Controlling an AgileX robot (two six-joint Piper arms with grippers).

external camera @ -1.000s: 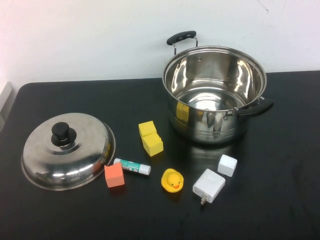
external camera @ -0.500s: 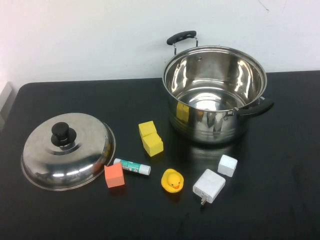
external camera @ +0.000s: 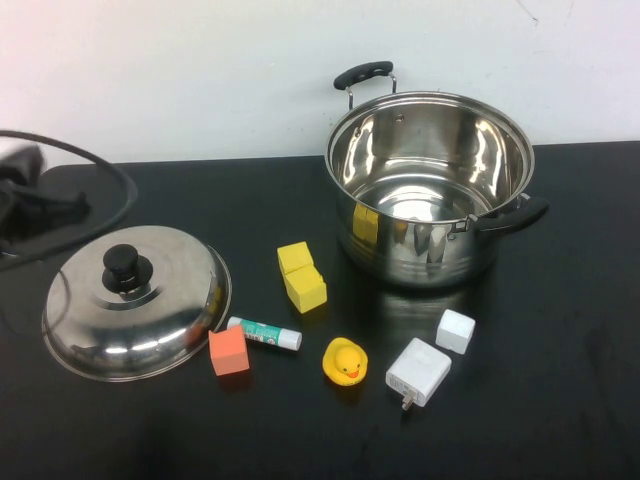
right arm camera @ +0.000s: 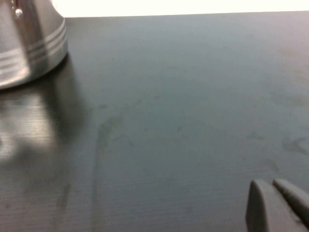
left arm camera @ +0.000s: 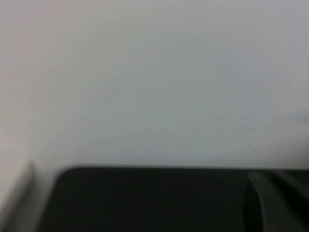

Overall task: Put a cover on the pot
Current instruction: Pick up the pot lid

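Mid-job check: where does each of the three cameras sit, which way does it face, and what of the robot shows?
High: raised, angled down at the table, pot and lid; left arm blurred at the left edge.
Left wrist: faces the wall over the table's far edge; shut left gripper at the corner.
Right wrist: low over the table; right gripper shows.
Shared: high and right wrist both show the pot.

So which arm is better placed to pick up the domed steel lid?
Left: the left gripper, shut, is beside the domed steel lid at the table's left. The right gripper, shut, sits to the right of the stainless-steel pot.
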